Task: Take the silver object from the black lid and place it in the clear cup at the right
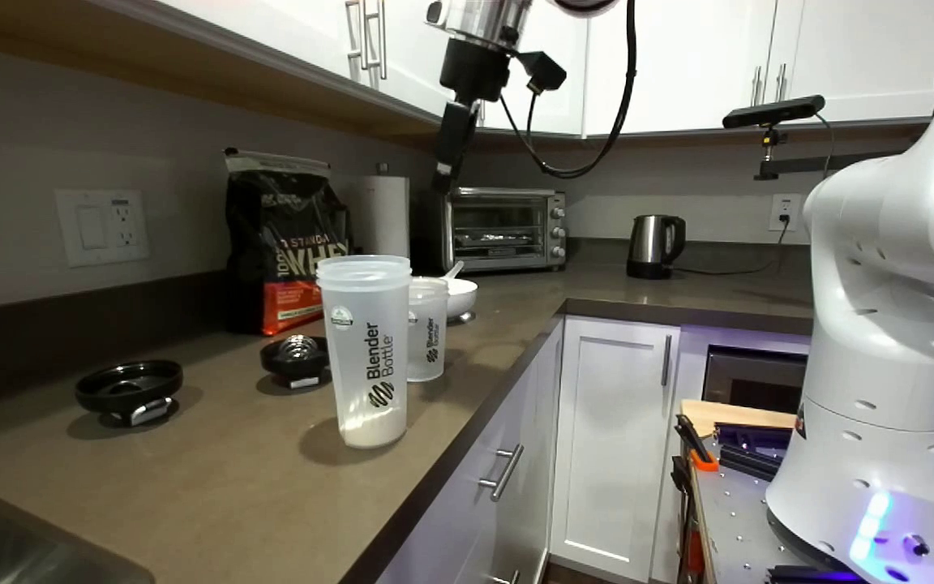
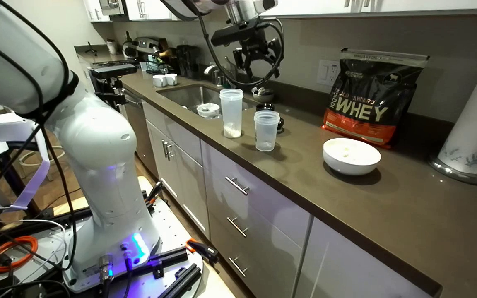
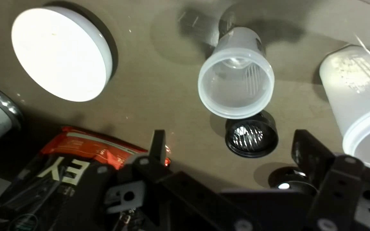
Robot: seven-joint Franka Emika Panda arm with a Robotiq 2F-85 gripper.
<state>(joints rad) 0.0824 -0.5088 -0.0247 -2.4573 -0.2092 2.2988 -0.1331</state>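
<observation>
The silver wire ball (image 3: 247,138) sits in a black lid (image 3: 269,124) on the counter. In an exterior view the ball (image 1: 299,348) shows above that lid's rim. The clear cup (image 3: 236,83), the smaller whitish one, stands upright beside the lid. It shows in both exterior views (image 1: 426,332) (image 2: 266,132), partly behind the bigger cup in an exterior view. My gripper (image 3: 230,132) is open and empty, its fingers wide apart, high above the counter. It also shows in both exterior views (image 1: 441,182) (image 2: 261,71).
A bigger lettered cup (image 1: 370,349) with white powder stands nearby. A second black lid (image 1: 128,388) lies on the counter. A white bowl (image 2: 351,155), a whey bag (image 2: 371,99), a paper towel roll (image 2: 474,124), a toaster oven (image 1: 503,231) and a sink (image 2: 193,97) are around.
</observation>
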